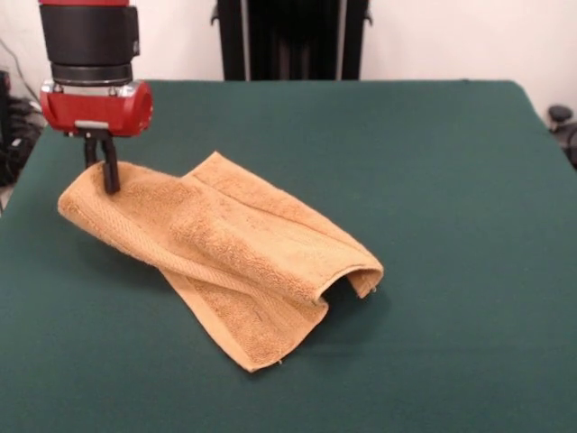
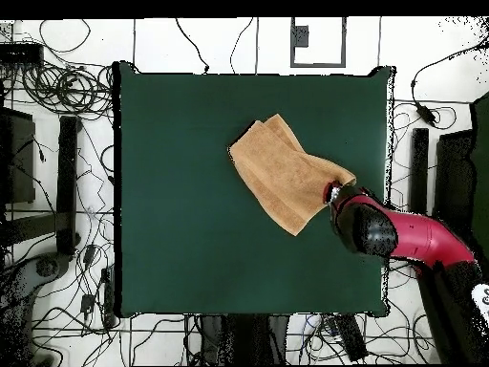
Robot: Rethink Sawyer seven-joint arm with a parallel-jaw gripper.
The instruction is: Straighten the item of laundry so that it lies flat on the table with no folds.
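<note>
Orange-tan terry towel (image 1: 225, 262) lies on dark green table (image 1: 433, 180), folded over itself; upper layer forms loose roll with open loop at one end, lower layer's corner protrudes toward table's near edge. Woven band visible near raised end. Red and black arm descends at towel's opposite end; jaws (image 1: 108, 176) nearly closed, pinching corner of towel, lifting it slightly clear of table. Overhead: towel (image 2: 287, 172) right of table centre, arm beside it.

Front cam sits low across the table (image 1: 451, 180), fairly close, looking slightly down. Overhead cam hangs high, looking straight down at the entire table (image 2: 191, 239) plus floor cables (image 2: 57, 86). Both catch the tabletop.
</note>
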